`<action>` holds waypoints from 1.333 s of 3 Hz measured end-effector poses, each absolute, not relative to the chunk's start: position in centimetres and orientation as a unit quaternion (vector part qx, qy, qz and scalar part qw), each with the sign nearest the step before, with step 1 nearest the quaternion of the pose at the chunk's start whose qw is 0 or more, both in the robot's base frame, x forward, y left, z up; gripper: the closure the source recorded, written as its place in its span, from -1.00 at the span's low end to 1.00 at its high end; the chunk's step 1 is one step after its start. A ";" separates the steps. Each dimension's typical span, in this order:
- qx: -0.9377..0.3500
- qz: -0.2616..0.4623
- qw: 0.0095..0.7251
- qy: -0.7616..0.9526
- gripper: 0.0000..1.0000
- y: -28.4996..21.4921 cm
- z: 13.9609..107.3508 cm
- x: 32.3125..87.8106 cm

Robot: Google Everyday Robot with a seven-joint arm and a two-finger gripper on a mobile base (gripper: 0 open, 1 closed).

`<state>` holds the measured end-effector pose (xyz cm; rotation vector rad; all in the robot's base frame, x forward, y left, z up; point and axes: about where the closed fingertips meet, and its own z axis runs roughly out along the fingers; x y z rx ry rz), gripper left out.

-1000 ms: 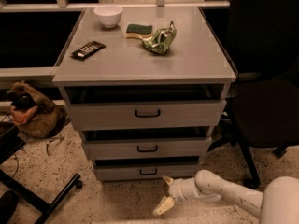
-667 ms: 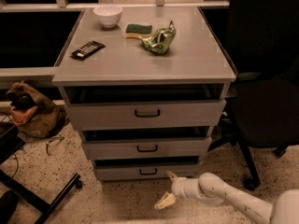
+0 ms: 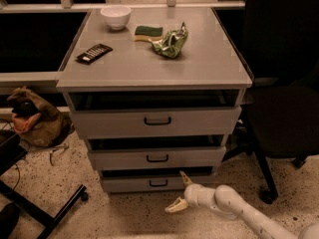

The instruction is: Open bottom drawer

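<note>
The grey cabinet (image 3: 154, 76) has three drawers. The bottom drawer (image 3: 134, 184) is the lowest grey front, with a small dark loop handle (image 3: 158, 183) at its centre, and it looks shut. My gripper (image 3: 179, 192) is low near the floor, just right of that handle and in front of the drawer. Its two pale fingers are spread apart, one (image 3: 185, 178) pointing up at the drawer front and one (image 3: 174, 206) pointing down to the left. It holds nothing. My white arm (image 3: 234, 208) comes in from the lower right.
On the cabinet top are a white bowl (image 3: 115, 17), a sponge (image 3: 147, 33), a green crumpled bag (image 3: 170, 43) and a black remote (image 3: 94, 53). A black office chair (image 3: 284, 98) stands to the right. A brown bag (image 3: 35, 118) and black stand legs (image 3: 45, 208) are on the left.
My gripper has moved a little closer to the bottom drawer front, with its upper finger now near the drawer's right part. The drawers have not moved.
</note>
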<state>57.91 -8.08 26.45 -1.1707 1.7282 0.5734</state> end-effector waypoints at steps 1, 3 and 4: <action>-0.477 0.236 0.473 0.701 -1.00 -7.7 26.2 58.2; -0.505 0.187 0.489 0.686 -1.00 -5.6 23.1 64.8; -0.524 0.163 0.481 0.683 -1.00 -4.5 21.8 67.7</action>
